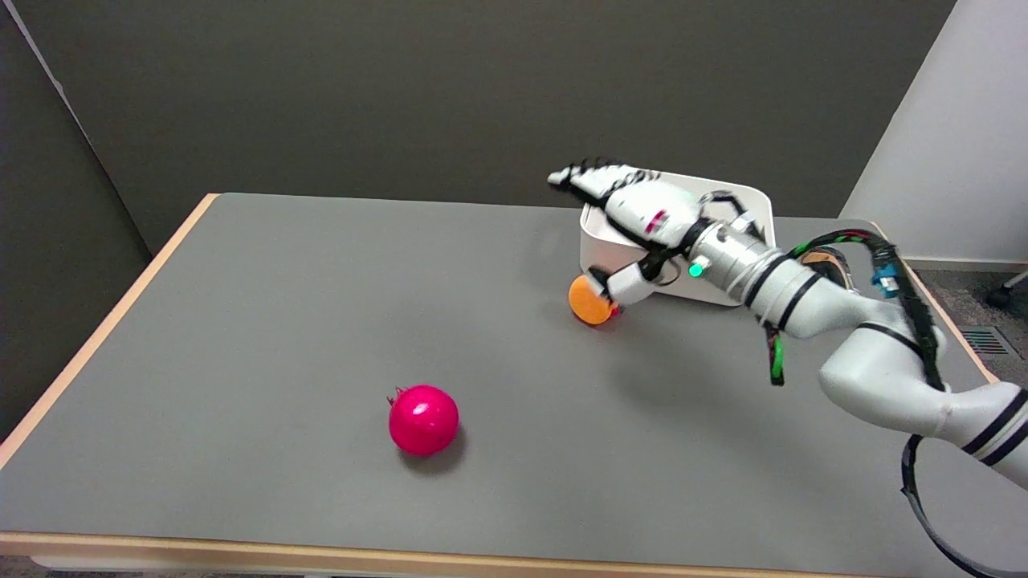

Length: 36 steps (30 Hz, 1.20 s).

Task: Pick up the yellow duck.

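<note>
A small round orange-yellow thing (pixel 590 300) lies on the grey table just in front of the white bin's left corner, with a bit of red at its lower right. It is the only yellowish object in view, and its shape as a duck does not show clearly. My right hand (pixel 642 213) hovers above it and over the bin's left edge, slightly blurred. Its fingers stretch out flat toward the upper left. The thumb (pixel 622 282) points down and its tip sits at the object's upper right edge. Nothing is held in the hand.
A white rectangular bin (pixel 755 201) stands at the table's far right, partly hidden by my hand and forearm. A shiny pink-red pomegranate (pixel 423 419) sits near the front middle. The table's wooden edge (pixel 104 329) runs along the left.
</note>
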### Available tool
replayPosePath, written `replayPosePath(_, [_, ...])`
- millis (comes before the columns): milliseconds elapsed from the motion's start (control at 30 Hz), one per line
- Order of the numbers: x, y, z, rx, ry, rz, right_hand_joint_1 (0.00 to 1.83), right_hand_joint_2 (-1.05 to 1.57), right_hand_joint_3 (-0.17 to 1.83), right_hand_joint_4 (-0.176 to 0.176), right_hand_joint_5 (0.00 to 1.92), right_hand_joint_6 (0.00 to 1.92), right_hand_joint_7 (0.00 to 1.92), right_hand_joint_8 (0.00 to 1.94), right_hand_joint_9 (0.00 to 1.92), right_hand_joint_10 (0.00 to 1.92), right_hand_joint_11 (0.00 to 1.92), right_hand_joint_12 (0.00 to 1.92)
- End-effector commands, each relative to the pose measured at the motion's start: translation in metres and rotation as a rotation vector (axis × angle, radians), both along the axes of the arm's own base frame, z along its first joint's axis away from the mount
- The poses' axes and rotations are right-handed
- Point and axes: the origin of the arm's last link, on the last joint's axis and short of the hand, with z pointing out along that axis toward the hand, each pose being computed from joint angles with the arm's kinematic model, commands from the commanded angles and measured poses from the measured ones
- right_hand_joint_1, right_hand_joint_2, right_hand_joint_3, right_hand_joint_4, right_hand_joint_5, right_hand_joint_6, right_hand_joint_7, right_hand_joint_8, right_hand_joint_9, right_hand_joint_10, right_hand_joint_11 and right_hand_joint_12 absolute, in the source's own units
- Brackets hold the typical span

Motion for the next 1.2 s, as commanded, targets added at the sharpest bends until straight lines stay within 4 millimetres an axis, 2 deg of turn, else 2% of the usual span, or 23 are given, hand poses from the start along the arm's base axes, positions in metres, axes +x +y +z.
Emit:
replayPosePath(33, [-0.05, -0.003, -0.033, 0.075, 0.3, -0.156, 0.89, 0.62, 1.03, -0.038, 0.05, 0.2, 0.06, 0.27, 0.01, 0.58, 0.0, 1.05])
replayPosePath(300, [-0.054, 0.002, -0.03, 0.064, 0.285, -0.173, 0.87, 0.64, 1.04, -0.067, 0.06, 0.22, 0.1, 0.34, 0.05, 0.67, 0.02, 1.1])
replayPosePath(633, [-0.064, 0.011, -0.022, 0.035, 0.256, -0.204, 0.86, 0.64, 1.04, -0.071, 0.07, 0.29, 0.12, 0.35, 0.07, 0.68, 0.02, 1.12])
replayPosePath(767, [-0.069, 0.01, -0.019, 0.026, 0.251, -0.214, 0.92, 0.63, 1.01, -0.069, 0.07, 0.29, 0.15, 0.32, 0.08, 0.69, 0.0, 1.18])
replayPosePath(1000, [-0.078, 0.003, -0.015, 0.005, 0.237, -0.224, 0.88, 0.65, 1.04, -0.069, 0.08, 0.32, 0.16, 0.35, 0.1, 0.7, 0.04, 1.16])
replayPosePath(1200, [-0.077, -0.007, -0.015, -0.001, 0.22, -0.2, 0.9, 0.66, 1.04, -0.066, 0.09, 0.34, 0.17, 0.35, 0.12, 0.7, 0.04, 1.17])
